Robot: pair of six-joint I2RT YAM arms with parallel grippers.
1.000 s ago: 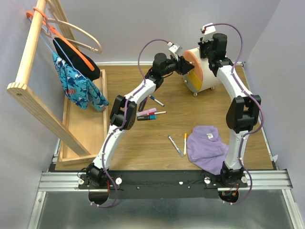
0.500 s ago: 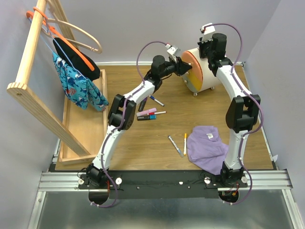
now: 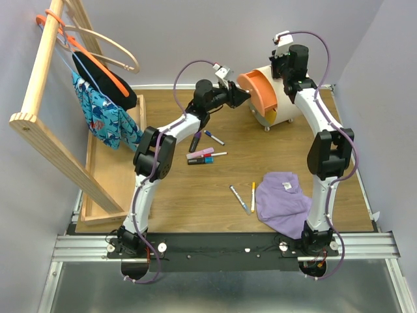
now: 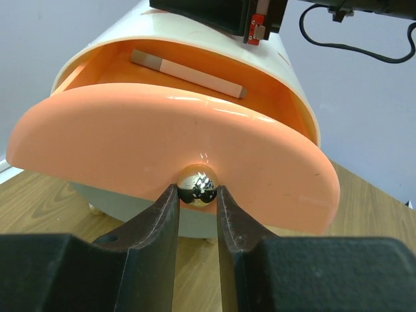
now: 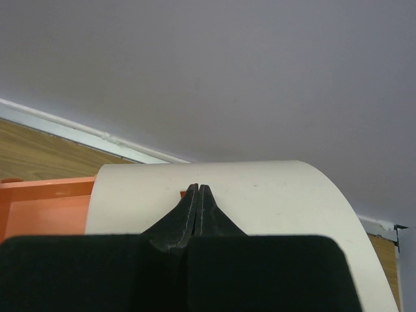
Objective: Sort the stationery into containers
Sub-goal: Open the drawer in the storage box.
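Here the left end effector (image 4: pixel 196 190) is clamped on the knob (image 4: pixel 197 183) of the orange drawer (image 4: pixel 130 130), which stands open straight ahead of it. The right end effector (image 5: pixel 197 190), closed on nothing, sits atop the cream drawer unit (image 5: pixel 260 195). The markers (image 3: pixel 201 153) lie on the worktop (image 3: pixel 195 195) well behind the left end effector, toward the arm bases, with their long axes pointing different ways. The left arm is the nearer one.

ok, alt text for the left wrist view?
The left end effector pinches the shiny round knob of the orange drawer, which stands pulled out of the cream drawer unit. A pale marker lies inside the drawer, toward its back. Wooden table below.
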